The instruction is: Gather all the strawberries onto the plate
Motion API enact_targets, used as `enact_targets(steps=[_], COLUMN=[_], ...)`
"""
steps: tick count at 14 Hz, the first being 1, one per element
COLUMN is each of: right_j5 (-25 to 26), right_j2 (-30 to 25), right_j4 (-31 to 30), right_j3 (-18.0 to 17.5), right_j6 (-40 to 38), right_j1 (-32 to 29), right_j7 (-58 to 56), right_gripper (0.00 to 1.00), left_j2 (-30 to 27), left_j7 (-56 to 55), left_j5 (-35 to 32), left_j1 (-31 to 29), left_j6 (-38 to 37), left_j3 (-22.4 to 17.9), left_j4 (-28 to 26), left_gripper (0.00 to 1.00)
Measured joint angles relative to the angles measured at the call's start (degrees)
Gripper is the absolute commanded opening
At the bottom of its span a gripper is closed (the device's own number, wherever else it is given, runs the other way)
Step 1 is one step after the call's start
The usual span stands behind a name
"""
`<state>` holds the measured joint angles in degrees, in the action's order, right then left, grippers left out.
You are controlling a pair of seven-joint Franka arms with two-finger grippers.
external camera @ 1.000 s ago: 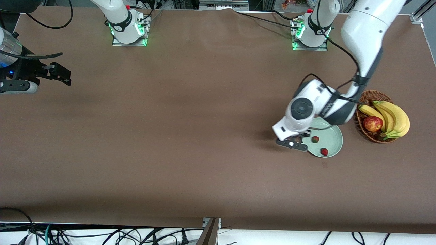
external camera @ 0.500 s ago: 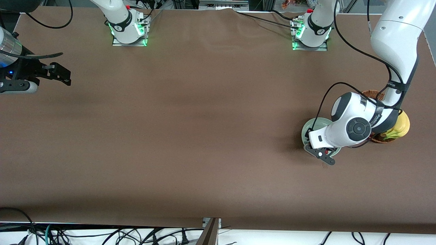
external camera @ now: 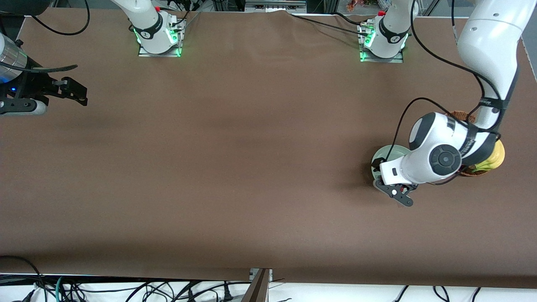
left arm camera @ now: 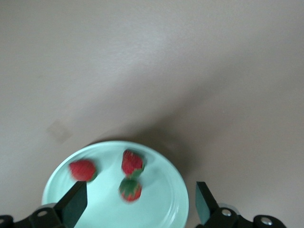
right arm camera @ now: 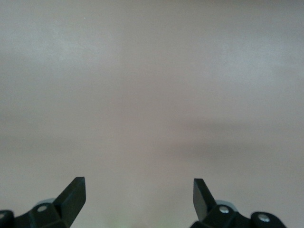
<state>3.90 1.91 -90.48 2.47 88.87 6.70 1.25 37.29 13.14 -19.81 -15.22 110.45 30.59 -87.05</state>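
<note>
Three small red strawberries point(left arm camera: 83, 170) point(left arm camera: 132, 162) point(left arm camera: 130, 189) lie inside the pale mint-green plate point(left arm camera: 180, 202); the one closest to the jaws is blurred. My left gripper point(left arm camera: 138, 199) hovers just above the plate, open, with nothing between its fingers. In the front view the left gripper point(external camera: 396, 193) and its wrist cover most of the plate point(external camera: 382, 152) and hide the berries. My right gripper point(external camera: 77, 93) waits open over bare table at the right arm's end, and the right gripper point(right arm camera: 138, 190) holds nothing.
A brown wicker basket point(external camera: 459, 114) with bananas point(external camera: 497, 154) stands beside the plate toward the left arm's end, mostly hidden by the left arm. Black cables run from the left arm's base to its wrist.
The left arm swung from the plate's edge to above the plate and its gripper went from shut to open. Two strawberries lay in the plate before; three lie there now. The right arm stayed still.
</note>
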Motion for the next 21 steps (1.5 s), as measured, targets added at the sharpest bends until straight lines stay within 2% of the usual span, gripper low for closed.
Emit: enact_targets(steps=[2, 4, 7, 9, 11, 13, 15, 16, 18, 21], right_j5=[0.0, 0.0, 0.0, 0.0, 0.0, 0.0, 0.0, 0.0, 0.0, 0.0], right_j2=[0.0, 0.0, 0.1, 0.1, 0.2, 0.2, 0.2, 0.2, 0.2, 0.2], right_j4=[0.0, 0.0, 0.0, 0.0, 0.0, 0.0, 0.0, 0.0, 0.0, 0.0], right_j3=[0.0, 0.0, 0.0, 0.0, -0.1, -0.1, -0.1, -0.1, -0.1, -0.1], right_j6=[0.0, 0.0, 0.0, 0.0, 0.0, 0.0, 0.0, 0.0, 0.0, 0.4], right_j1=[0.0, 0.0, 0.0, 0.0, 0.0, 0.0, 0.0, 0.0, 0.0, 0.0], right_j7=[0.0, 0.0, 0.0, 0.0, 0.1, 0.1, 0.1, 0.1, 0.1, 0.1], right_gripper=[1.0, 1.0, 1.0, 1.0, 1.0, 1.0, 1.0, 1.0, 1.0, 1.0], left_j2=[-1.5, -3.7, -8.4, -11.7, -15.6, -19.5, -23.6, -26.0, -31.5, -36.7], left_j7=[-0.7, -2.4, -3.1, -3.7, -4.0, -5.9, -8.0, -8.4, -9.1, -10.4], left_j5=[0.1, 0.2, 0.2, 0.3, 4.2, 13.7, 20.6, 21.7, 22.0, 21.9], left_j1=[0.6, 1.2, 1.4, 1.4, 3.5, 10.2, 16.5, 17.7, 19.2, 21.2], left_j6=[-10.7, -17.8, -22.5, -23.2, -23.1, -23.4, -22.1, -19.9, -15.2, -13.6], left_j3=[1.3, 1.9, 2.4, 1.3, -4.9, -17.6, -29.2, -31.9, -33.9, -35.4], left_j4=[7.3, 12.1, 14.6, 15.9, 16.8, 15.9, 10.9, 6.7, -2.0, -8.5], left_gripper=[1.0, 1.0, 1.0, 1.0, 1.0, 1.0, 1.0, 1.0, 1.0, 1.0])
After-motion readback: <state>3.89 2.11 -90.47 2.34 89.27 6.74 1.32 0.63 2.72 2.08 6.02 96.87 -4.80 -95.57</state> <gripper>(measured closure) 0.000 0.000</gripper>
